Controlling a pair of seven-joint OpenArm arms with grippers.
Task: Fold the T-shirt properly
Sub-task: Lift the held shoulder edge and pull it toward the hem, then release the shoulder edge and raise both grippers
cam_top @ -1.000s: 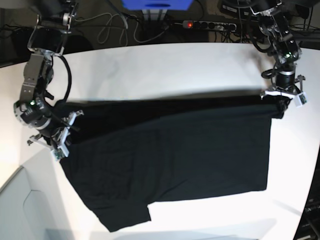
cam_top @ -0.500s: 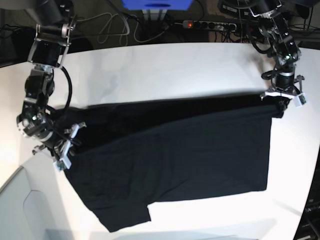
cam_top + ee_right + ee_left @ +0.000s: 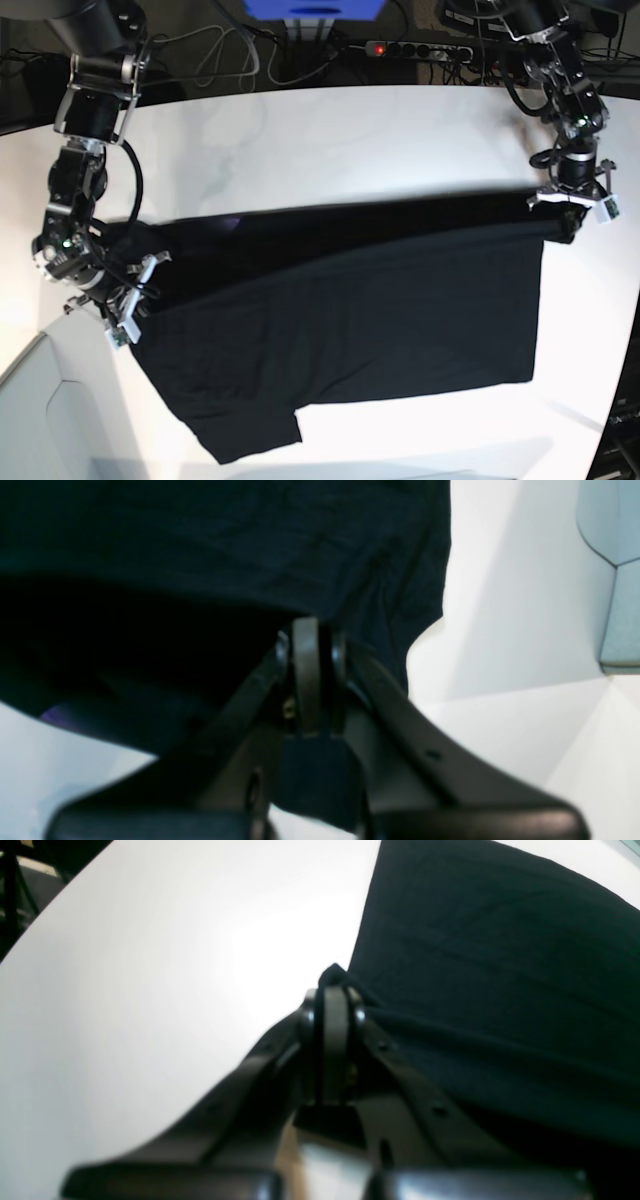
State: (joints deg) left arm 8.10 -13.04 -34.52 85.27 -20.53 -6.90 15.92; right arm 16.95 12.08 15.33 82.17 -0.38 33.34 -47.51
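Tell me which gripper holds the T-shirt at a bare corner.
The left gripper: its T-shirt corner pokes past the jaws over white table; the right gripper is draped.

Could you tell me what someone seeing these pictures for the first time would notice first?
The big black T-shirt dominates, spread across the middle of the white table. Its far edge is lifted and stretched between the two arms: the left gripper pinches one corner at the base view's right, and the right gripper clamps the other at its left. Behind the table, cables and a power strip with a red light lie in the dark.
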